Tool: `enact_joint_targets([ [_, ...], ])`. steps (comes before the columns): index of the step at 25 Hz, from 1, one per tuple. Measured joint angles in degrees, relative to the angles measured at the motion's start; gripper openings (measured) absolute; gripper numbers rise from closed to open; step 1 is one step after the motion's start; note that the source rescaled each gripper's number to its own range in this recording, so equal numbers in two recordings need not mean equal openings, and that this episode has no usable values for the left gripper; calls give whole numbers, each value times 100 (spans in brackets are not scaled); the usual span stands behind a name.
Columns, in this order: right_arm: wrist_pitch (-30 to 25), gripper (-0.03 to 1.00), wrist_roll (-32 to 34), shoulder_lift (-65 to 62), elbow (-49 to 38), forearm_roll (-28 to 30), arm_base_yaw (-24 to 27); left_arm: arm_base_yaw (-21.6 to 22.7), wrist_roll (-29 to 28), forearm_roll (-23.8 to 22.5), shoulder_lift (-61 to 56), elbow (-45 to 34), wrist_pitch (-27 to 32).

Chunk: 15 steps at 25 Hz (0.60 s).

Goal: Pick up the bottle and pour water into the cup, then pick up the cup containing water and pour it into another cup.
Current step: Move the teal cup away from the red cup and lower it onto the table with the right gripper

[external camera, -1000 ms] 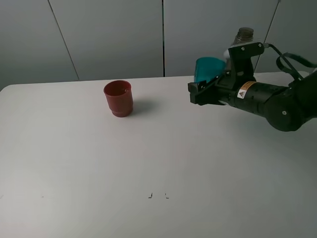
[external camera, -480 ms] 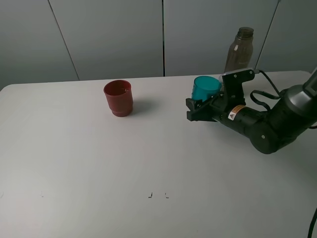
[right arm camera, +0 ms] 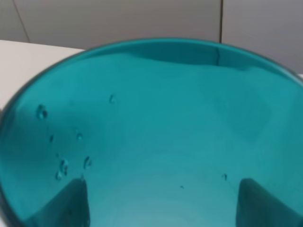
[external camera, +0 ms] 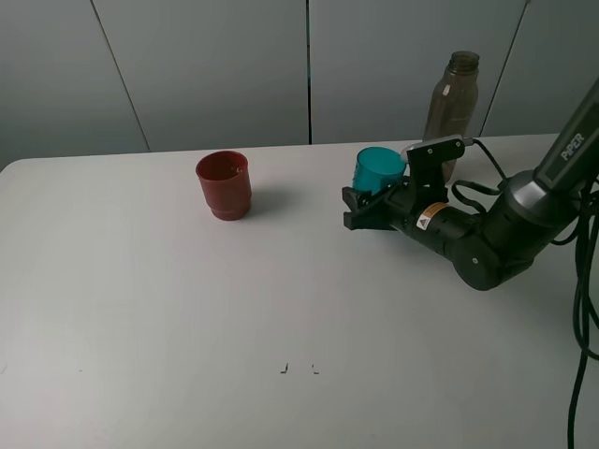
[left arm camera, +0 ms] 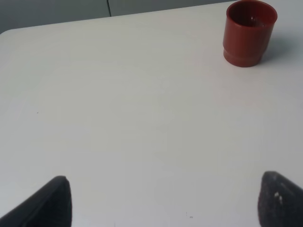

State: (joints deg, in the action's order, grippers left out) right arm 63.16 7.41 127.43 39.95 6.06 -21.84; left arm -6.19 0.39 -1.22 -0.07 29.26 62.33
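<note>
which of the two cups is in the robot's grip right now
The translucent teal-blue plastic cup, clamped in the right gripper beside the tall smoky transparent bottle. The opaque brick-red cup stands alone on the white table, untouched.

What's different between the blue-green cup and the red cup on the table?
The teal cup is see-through with smooth sides, while the red cup is solid-coloured with a stepped, narrower base. The teal cup is clamped in the right gripper near the bottle; the red cup stands alone with nothing touching it. The teal cup has droplets clinging inside. Both are open-topped plastic tumblers of similar height.
</note>
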Motion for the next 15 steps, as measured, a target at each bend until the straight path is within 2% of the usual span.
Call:
enact_joint_targets([
  [8, -10, 5, -46, 191, 30, 20, 0, 0, 0, 0, 0, 0, 0],
  [15, -228, 5, -97, 191, 40, 43, 0, 0, 0, 0, 0, 0, 0],
])
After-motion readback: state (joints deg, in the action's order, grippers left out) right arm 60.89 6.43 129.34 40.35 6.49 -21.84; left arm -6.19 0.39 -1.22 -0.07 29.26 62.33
